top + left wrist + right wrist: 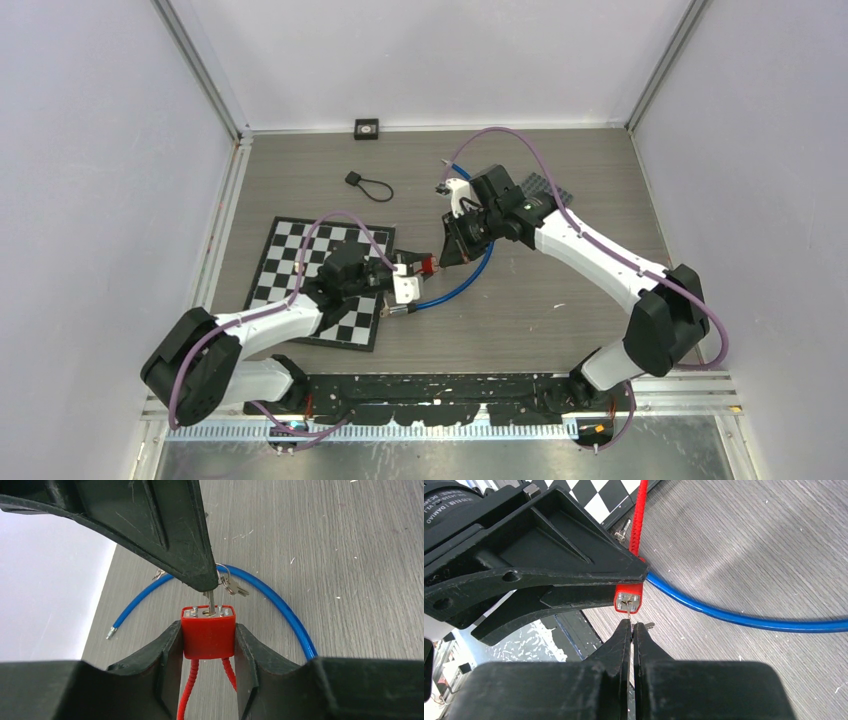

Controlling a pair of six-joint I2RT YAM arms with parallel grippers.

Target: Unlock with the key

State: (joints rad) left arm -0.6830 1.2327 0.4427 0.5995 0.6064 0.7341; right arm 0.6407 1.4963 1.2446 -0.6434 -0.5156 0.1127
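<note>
Padlock (208, 637), small and red, is held over the grey table (350, 555) just off the corner of a chequered board (290, 262). The left gripper (208, 630) clamps it by its two sides, with the keyhole face turned toward the other arm. Key (212, 601) stands in the keyhole, its bow hidden inside the right gripper (631, 630), whose fingers are pressed together on it with no gap showing. Whether the blade is fully seated cannot be told.

The likeliest trouble from here lies in the turn. The pinch covers only a thin sliver of metal, so a twist could let the key slip in the pads. A wrist rotating off the keyhole's axis could bend the blade or lever it out. The lock body is gripped on smooth flat sides, so a stiff cylinder may spin it in the left jaws rather than release. Spare keys (232, 586) on a ring hang just beside the right fingertip and could catch as it rotates. The red cable shackle (187, 690) trails back between the left fingers, and a blue cable (280, 605) curves across the table beneath both grippers. Either could snag if the lock is pulled away. A small black looped item (366, 184) and a black square (367, 127) lie well apart toward the far wall.
</note>
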